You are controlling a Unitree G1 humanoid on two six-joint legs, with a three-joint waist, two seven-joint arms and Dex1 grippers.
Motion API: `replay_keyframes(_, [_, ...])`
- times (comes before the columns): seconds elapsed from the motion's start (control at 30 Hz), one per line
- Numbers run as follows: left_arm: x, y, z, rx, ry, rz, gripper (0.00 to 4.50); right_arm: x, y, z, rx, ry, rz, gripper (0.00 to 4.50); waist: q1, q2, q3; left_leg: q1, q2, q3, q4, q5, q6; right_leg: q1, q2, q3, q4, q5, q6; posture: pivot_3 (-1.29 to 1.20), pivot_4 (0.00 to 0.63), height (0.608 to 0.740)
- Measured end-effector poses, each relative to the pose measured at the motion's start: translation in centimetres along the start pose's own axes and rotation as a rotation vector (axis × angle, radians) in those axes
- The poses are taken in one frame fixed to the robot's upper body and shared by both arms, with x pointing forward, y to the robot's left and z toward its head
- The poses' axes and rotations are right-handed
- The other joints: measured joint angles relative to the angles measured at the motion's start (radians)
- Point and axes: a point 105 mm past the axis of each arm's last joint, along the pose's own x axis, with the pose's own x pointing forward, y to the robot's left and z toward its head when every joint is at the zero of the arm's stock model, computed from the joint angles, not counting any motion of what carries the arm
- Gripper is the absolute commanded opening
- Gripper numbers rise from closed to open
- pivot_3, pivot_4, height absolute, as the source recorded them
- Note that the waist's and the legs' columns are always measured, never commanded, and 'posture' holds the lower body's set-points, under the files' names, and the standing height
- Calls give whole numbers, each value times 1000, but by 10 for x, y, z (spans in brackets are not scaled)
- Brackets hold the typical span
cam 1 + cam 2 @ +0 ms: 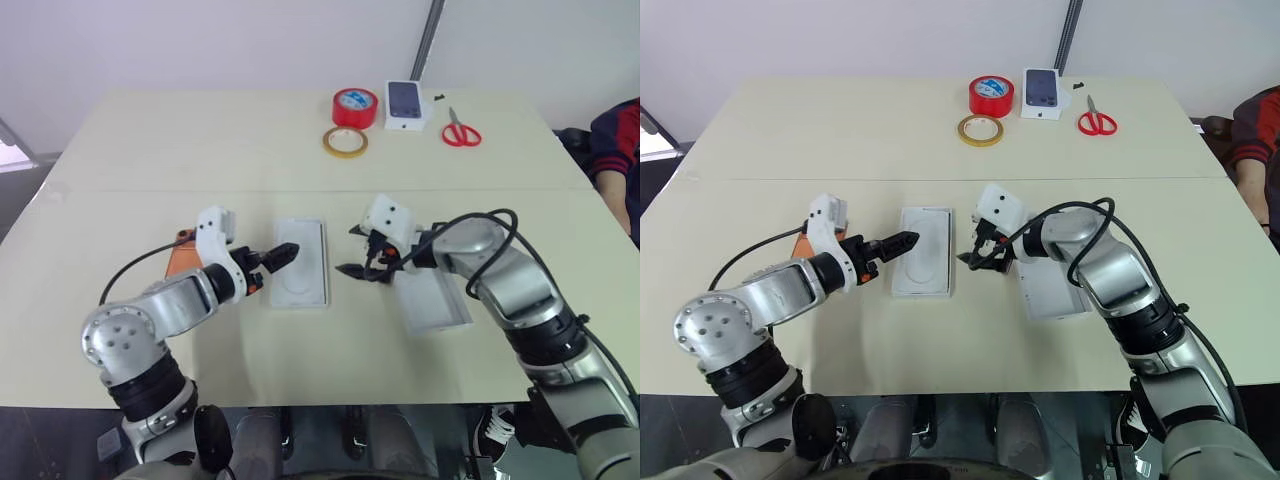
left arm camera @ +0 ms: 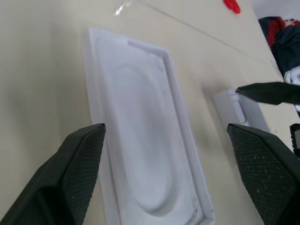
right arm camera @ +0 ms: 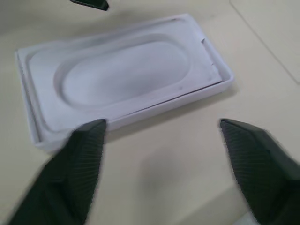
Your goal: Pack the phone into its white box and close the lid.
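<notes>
Here, with the left gripper (image 1: 287,254) and right gripper (image 1: 354,268) both spread and empty beside the white insert (image 1: 300,263), a square, even approach would suit grasping its long edges.

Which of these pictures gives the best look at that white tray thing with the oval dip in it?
The right wrist view: the white insert appears whole, oval recess and rim clear. The left wrist view shows it close but cut off at the bottom edge. Both eye views show it small, on the table between the two claws.
</notes>
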Motion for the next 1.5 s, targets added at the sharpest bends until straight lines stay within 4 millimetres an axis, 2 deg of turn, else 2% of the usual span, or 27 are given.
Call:
replay_keyframes(0.13, [-13,7,16,111,-35,33,4500,7,-3,12,20,-20,-19,418,-2,0,0,0,0,0,-1,0,-1,-1,0,0,0,1,1,0,150,736])
replay_keyframes(0.17, [-20,11,19,185,-43,60,4500,10,-2,17,24,-33,-18,64,-6,0,0,0,0,1,-2,1,-1,-1,1,0,0,1,1,0,150,736])
replay_keyframes(0.27, [-36,21,27,370,-98,106,4500,21,3,25,43,-53,-18,64,-8,0,0,0,1,2,-4,2,-4,-4,0,0,1,0,-1,0,150,736])
replay_keyframes(0.43, [-62,38,10,562,-67,44,4500,52,7,27,99,-12,-69,64,-8,1,0,-2,3,2,-6,1,-8,-8,-1,0,1,1,-3,0,150,736])
replay_keyframes(0.67, [-80,40,-13,654,16,-92,4500,80,11,32,119,16,-116,64,-8,2,0,-7,3,4,-7,0,-7,-15,-5,1,-4,2,-5,0,150,736])
replay_keyframes(0.8, [-86,39,-21,671,38,-143,4500,94,10,31,101,52,-158,64,-11,2,0,-16,4,3,-7,1,-9,-22,-3,1,1,2,-5,0,150,736])
replay_keyframes(1.0, [-92,33,-28,683,51,-181,4500,98,9,24,66,98,-180,64,-11,2,0,-18,4,4,-5,4,-7,-24,0,1,3,2,-4,0,150,736])
replay_keyframes(1.5, [-89,33,-25,679,18,-154,4500,87,9,14,-16,177,-166,64,-9,2,0,-18,4,3,-4,5,-8,-23,3,1,4,3,-5,0,150,736])
